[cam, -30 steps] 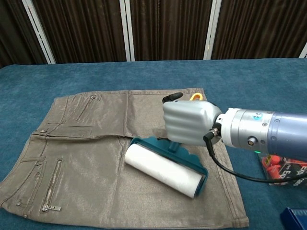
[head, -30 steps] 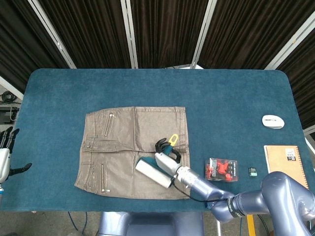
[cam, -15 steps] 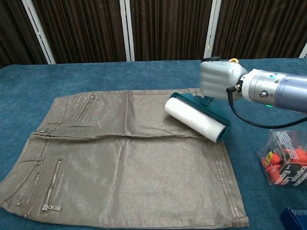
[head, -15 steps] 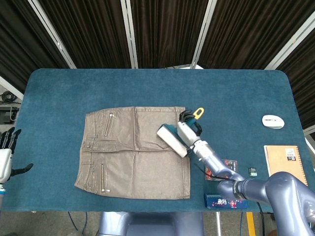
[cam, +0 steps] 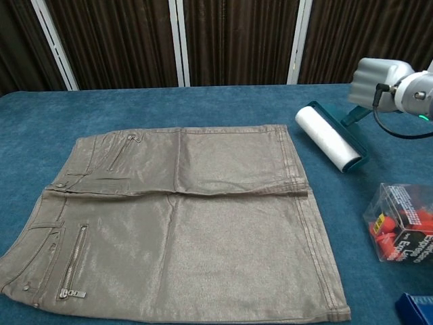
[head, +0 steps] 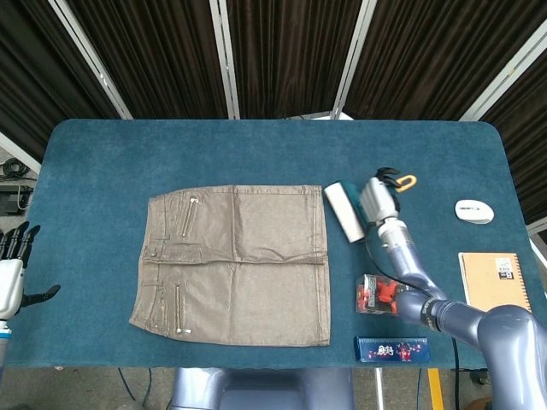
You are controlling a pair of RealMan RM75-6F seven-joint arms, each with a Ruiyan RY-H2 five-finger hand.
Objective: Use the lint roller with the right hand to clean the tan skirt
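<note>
The tan skirt (head: 235,260) (cam: 179,220) lies flat on the blue table, zips toward its left side. My right hand (head: 378,197) (cam: 379,80) grips the teal handle of the lint roller (head: 343,212) (cam: 329,137). The white roll is off the skirt, just past its right edge, over bare table. A yellow loop at the handle's end sticks out beyond the hand in the head view. My left hand (head: 10,269) hangs open at the far left, off the table's edge, holding nothing; the chest view does not show it.
A clear box of red items (head: 384,295) (cam: 400,223) sits right of the skirt. A dark blue box (head: 391,348) lies at the front edge. A small black item (head: 439,298), a tan notebook (head: 494,278) and a white mouse (head: 474,211) lie further right.
My right hand has carried the lint roller from the skirt's lower right part up and to the right, off the fabric onto bare table. The left hand has stayed put.
</note>
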